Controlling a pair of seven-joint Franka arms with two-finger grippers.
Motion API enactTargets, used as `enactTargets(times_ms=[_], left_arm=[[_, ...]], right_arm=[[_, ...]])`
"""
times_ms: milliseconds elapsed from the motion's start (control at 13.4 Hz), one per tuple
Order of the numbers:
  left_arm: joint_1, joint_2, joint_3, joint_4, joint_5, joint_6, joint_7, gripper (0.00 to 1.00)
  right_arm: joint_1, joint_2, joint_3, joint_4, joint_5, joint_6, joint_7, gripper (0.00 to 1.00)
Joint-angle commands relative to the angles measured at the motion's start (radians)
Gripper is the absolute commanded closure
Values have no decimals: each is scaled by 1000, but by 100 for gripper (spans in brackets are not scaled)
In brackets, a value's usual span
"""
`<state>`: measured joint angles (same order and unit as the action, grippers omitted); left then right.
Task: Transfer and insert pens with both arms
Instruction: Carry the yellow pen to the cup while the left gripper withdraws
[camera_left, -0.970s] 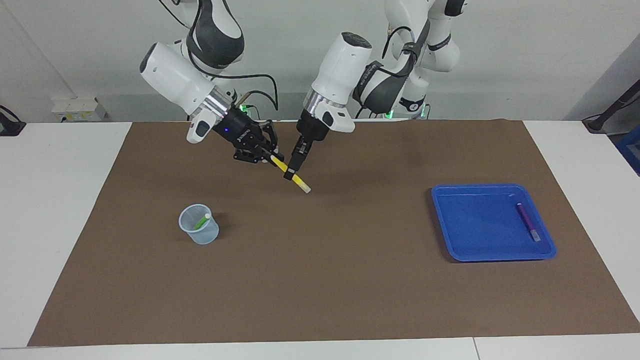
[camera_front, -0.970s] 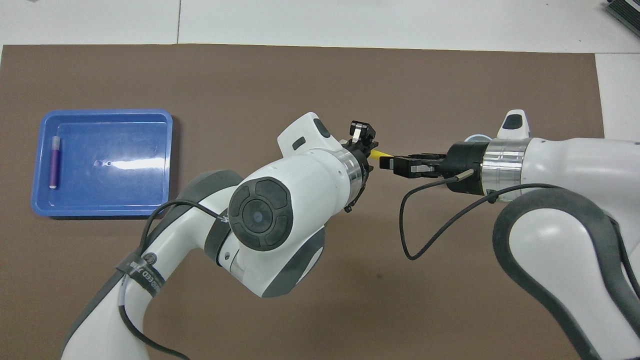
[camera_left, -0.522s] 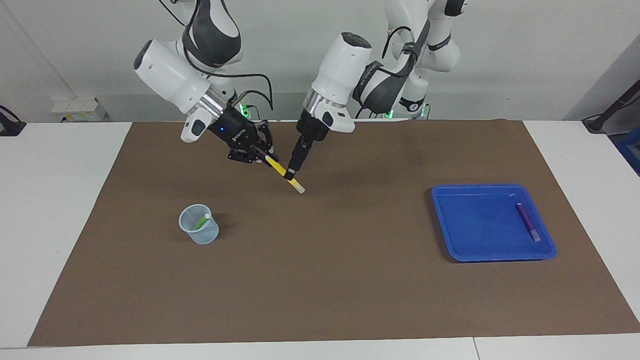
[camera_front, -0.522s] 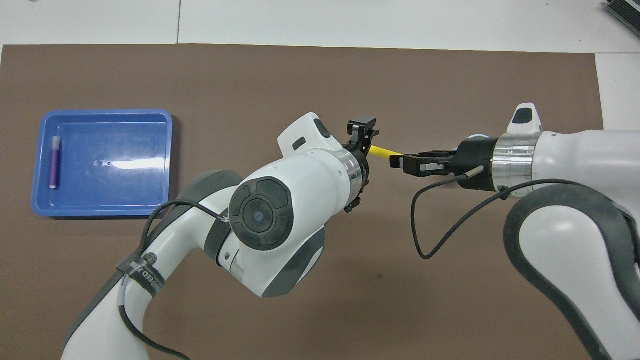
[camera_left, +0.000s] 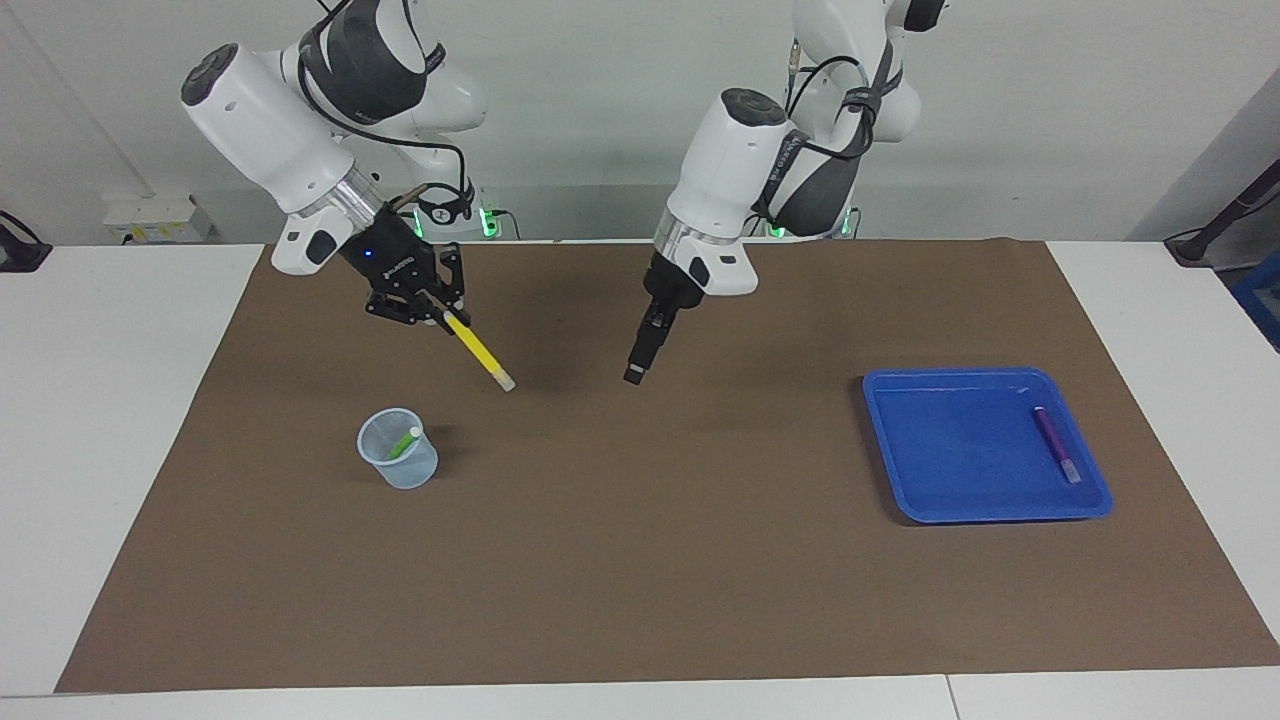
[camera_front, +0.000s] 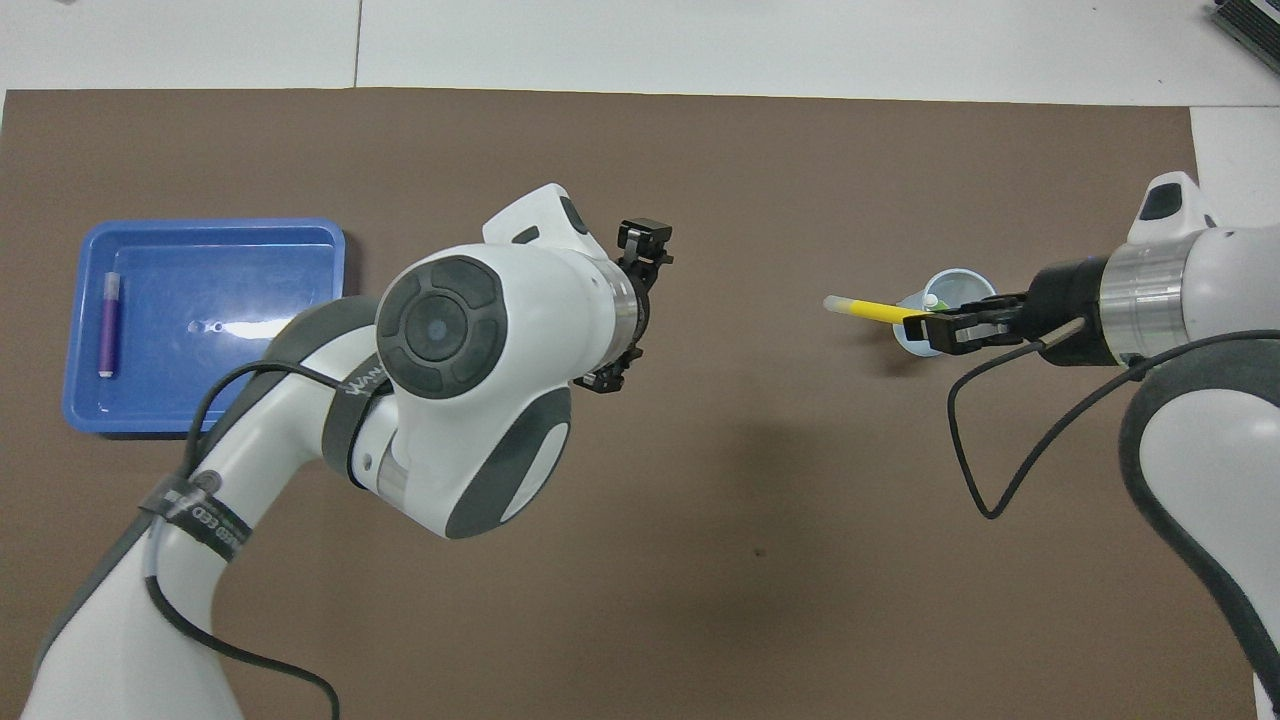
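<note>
My right gripper (camera_left: 440, 312) (camera_front: 925, 325) is shut on the yellow pen (camera_left: 478, 350) (camera_front: 865, 308), which slants down with its pale cap end lowest, in the air close to the clear cup (camera_left: 400, 465) (camera_front: 950, 285). The green pen (camera_left: 404, 442) (camera_front: 931, 300) stands in that cup. My left gripper (camera_left: 637, 368) (camera_front: 622, 307) hangs open and holds nothing, pointing down over the middle of the mat. The purple pen (camera_left: 1055, 440) (camera_front: 107, 325) lies in the blue tray (camera_left: 950, 440) (camera_front: 220, 380).
A brown mat (camera_left: 640, 580) covers most of the white table. The tray sits toward the left arm's end, the cup toward the right arm's end. Both arms' bodies hang over the mat's half nearer the robots.
My left gripper has opened, let go of the yellow pen and drawn away toward the tray's end. My right arm has carried the pen toward the cup.
</note>
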<state>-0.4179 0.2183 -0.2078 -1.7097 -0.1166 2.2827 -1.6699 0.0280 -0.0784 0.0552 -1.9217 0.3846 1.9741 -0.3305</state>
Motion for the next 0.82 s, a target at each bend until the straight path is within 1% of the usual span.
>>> enactTargets(times_ms=[0,149,224,373,522,672,746], left_arm=[[98,-36,-5,-4,-3,-130,184,0],[189,-42,-2,-4,2,-189,312,0],[236,-43,-2,-2,12,-207,376,0],[309,-48,-2,-4,17,-241,542,0],[375,-48,-1,-1,34,-284,704,0],[413,-51,-2,-1,95,-307,836,0],[425,-51,-2,-2,100,-304,905,0]], right_arm=[[-19,26,8,38,-157,-29,4,100],[-40,28,8,41,-272,-32,-16,100],[-59,28,6,38,-306,-34,-42,100],[-95,35,6,36,-319,-29,-116,100],[-102,55,6,38,-361,-9,-124,100],[-100,86,8,38,-380,26,-124,100],[-100,104,8,38,-382,40,-124,100]])
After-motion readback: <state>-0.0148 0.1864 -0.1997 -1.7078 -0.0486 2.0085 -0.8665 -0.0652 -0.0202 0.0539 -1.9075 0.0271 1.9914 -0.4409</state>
